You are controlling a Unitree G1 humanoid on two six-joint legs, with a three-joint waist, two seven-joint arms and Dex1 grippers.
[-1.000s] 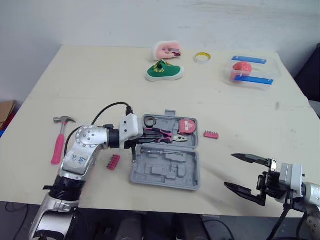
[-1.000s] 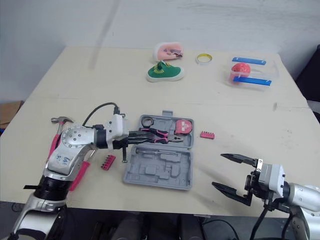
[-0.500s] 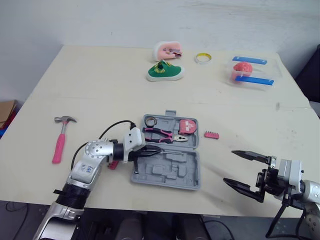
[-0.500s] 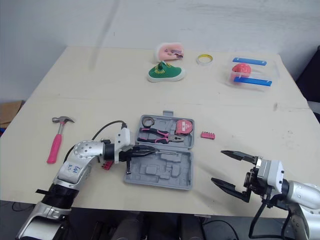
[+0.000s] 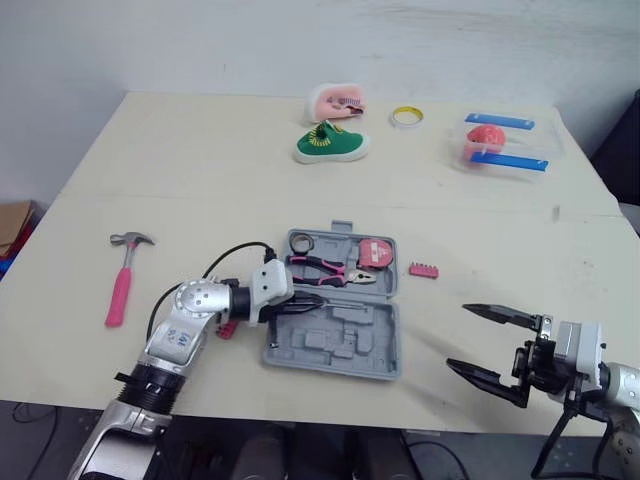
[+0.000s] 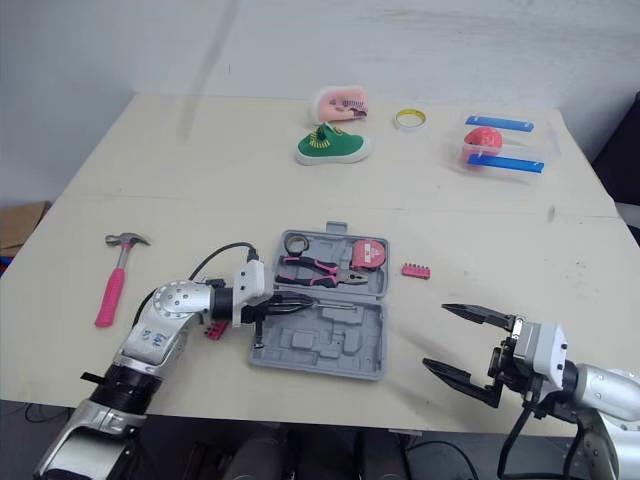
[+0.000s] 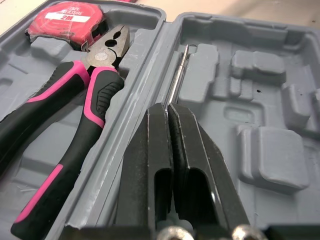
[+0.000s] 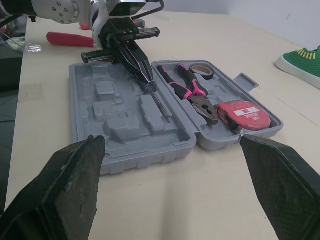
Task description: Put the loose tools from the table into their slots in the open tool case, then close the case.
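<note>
In the left gripper [image 7: 169, 106], screwdriver [image 7: 177, 75] along the tool case [image 7: 272, 155], tip rightward.

Left arm [image 5: 185, 325]: elbow bent and low, forearm level, wrist pointing across to the robot's right. Left gripper [image 7: 168, 107]: fingers [image 7: 192, 150] pressed flat together, no gap between them, pinching a thin metal shaft [image 7: 177, 80] at the tips. Right arm [image 5: 605, 380]: held low at the near right, forearm pointing to the left. Right gripper [image 5: 457, 337]: fingers [image 8: 65, 175] spread wide, nothing between them.
</note>
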